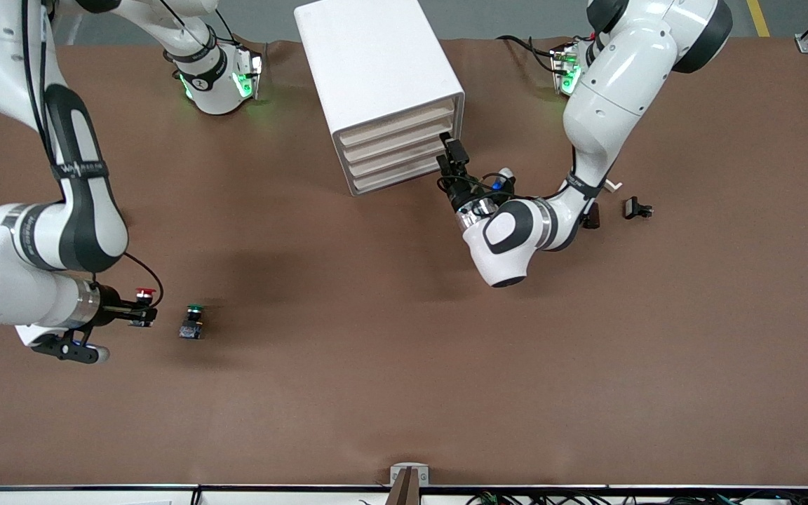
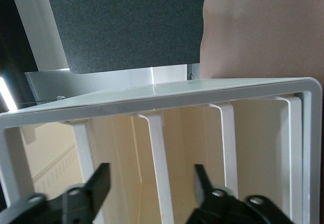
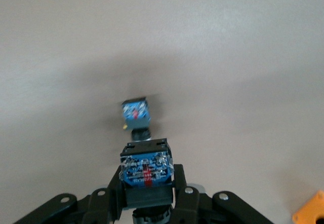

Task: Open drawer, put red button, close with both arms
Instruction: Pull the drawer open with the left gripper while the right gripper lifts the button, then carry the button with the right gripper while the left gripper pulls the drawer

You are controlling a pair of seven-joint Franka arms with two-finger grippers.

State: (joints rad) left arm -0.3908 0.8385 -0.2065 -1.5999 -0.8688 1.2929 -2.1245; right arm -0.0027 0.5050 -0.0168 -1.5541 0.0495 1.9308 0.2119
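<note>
Right gripper (image 1: 142, 315) shut tight on the red button (image 1: 144, 293), black fingers (image 3: 183, 196) pressed against the two sides of its blue-and-black body, red cap clear of the fingers in the front view. Held above the brown table (image 1: 404, 393), well apart from the cabinet (image 1: 376, 63) and out toward the right arm's end.

Left gripper (image 1: 452, 151) right up at the front of the cabinet, at the corner of the drawer stack toward the left arm's end, level with the middle drawers. Fingers (image 2: 98, 181) parted, a gap between them, nothing clasped; one white slat of the cabinet front in line with that gap in the left wrist view. Touching the front or just short of it: cannot tell.

Drawers (image 1: 397, 140): four alike, cream fronts, all pushed in flush with the white cabinet.

Green button (image 1: 193, 319) standing on the table, nearer to the front camera than the cabinet, just beside the red button on the side toward the cabinet, apart from it.

Small black part (image 1: 637, 208) on the table, toward the left arm's end from the cabinet.

Orange block (image 3: 311, 211) at the edge of the right wrist view only; place relative to the cabinet not clear
</note>
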